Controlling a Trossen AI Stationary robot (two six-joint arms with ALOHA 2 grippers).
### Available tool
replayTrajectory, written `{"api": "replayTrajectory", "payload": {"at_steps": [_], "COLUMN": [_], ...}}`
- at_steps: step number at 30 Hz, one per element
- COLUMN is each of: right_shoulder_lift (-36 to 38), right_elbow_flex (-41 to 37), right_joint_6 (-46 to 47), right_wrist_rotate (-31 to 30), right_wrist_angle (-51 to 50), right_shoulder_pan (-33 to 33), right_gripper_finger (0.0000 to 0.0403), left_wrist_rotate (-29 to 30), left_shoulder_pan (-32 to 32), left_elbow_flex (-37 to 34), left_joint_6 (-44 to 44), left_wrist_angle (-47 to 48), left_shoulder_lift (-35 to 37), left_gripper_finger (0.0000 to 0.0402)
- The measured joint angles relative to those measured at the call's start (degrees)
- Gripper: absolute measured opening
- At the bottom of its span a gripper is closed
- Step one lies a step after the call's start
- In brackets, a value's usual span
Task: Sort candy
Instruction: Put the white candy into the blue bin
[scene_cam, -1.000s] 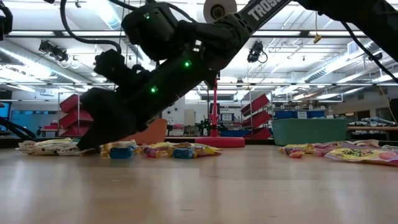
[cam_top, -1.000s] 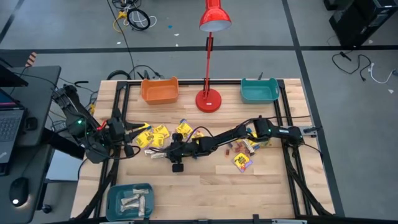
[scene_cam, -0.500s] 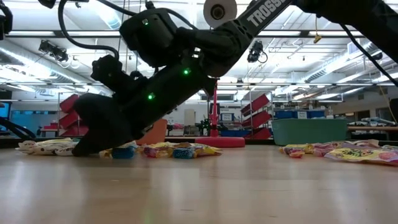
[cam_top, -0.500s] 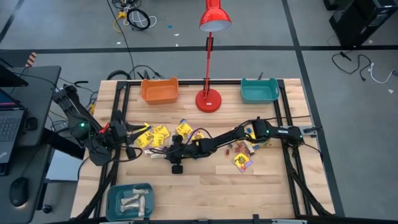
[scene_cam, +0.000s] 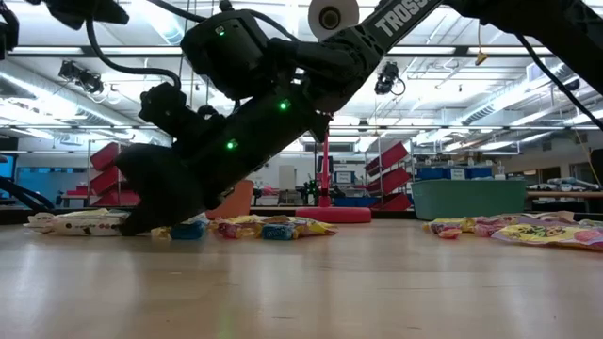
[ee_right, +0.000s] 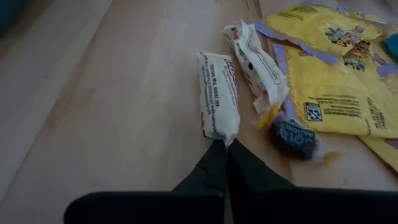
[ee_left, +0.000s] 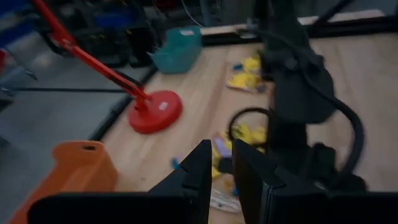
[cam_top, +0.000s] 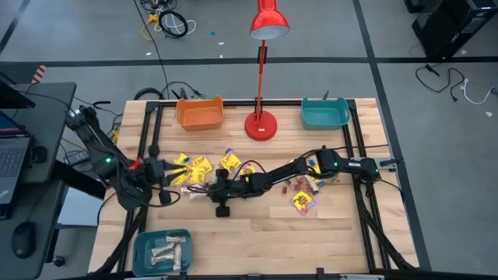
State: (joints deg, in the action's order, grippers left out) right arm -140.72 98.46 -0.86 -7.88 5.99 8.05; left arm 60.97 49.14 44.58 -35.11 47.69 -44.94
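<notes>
1. Right gripper (ee_right: 225,152) down low at the table's middle, fingers pressed together, pinching the near end of a pale beige bar (ee_right: 218,102).
2. Left gripper (ee_left: 222,163) raised at the left edge, fingers slightly apart, holding nothing.
3. Yellow packets (ee_right: 339,99) lying just beside that bar.
4. Small dark sweet (ee_right: 295,138) touching the packets.

Jaws pinch pale bar (ee_right: 218,93) — yellow packets (ee_right: 336,93) beside.
</notes>
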Motion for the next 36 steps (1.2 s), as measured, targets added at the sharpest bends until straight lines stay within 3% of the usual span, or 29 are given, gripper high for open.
{"api": "replayTrajectory", "payload": {"at_steps": [10, 17, 23, 31, 36], "right_shoulder_lift": [8.87, 14.31, 19.59, 22.86, 22.85], "right_elbow_flex": [-0.06, -0.38, -10.92, -26.53, -28.42], "right_joint_6": [-5.18, -4.09, -2.14, 15.55, 20.4], "right_wrist_rotate": [-5.76, -5.71, -2.09, 17.56, 21.33], "right_wrist_angle": [-16.59, -22.48, -12.01, 27.15, 30.37], "right_shoulder_pan": [0.7, 0.37, -0.44, -3.34, -3.76], "right_gripper_finger": [0.0, 0.0, 0.0, 0.0, 0.0], "left_wrist_rotate": [-13.83, -15.21, -15.03, -9.6, -2.97], "left_shoulder_pan": [0.09, 0.09, 0.09, 0.01, 0.01], "left_elbow_flex": [-5.07, -8.33, -9.35, -11.21, -11.21], "left_joint_6": [2.98, 2.85, 0.06, 9.48, 15.81], "left_wrist_angle": [-7.96, -9.37, -9.82, -20.54, -23.82], "left_shoulder_lift": [-1.61, -3.41, -5.69, -10.09, -11.65], "left_gripper_finger": [0.0068, 0.0086, 0.0127, 0.0152, 0.0153]}}
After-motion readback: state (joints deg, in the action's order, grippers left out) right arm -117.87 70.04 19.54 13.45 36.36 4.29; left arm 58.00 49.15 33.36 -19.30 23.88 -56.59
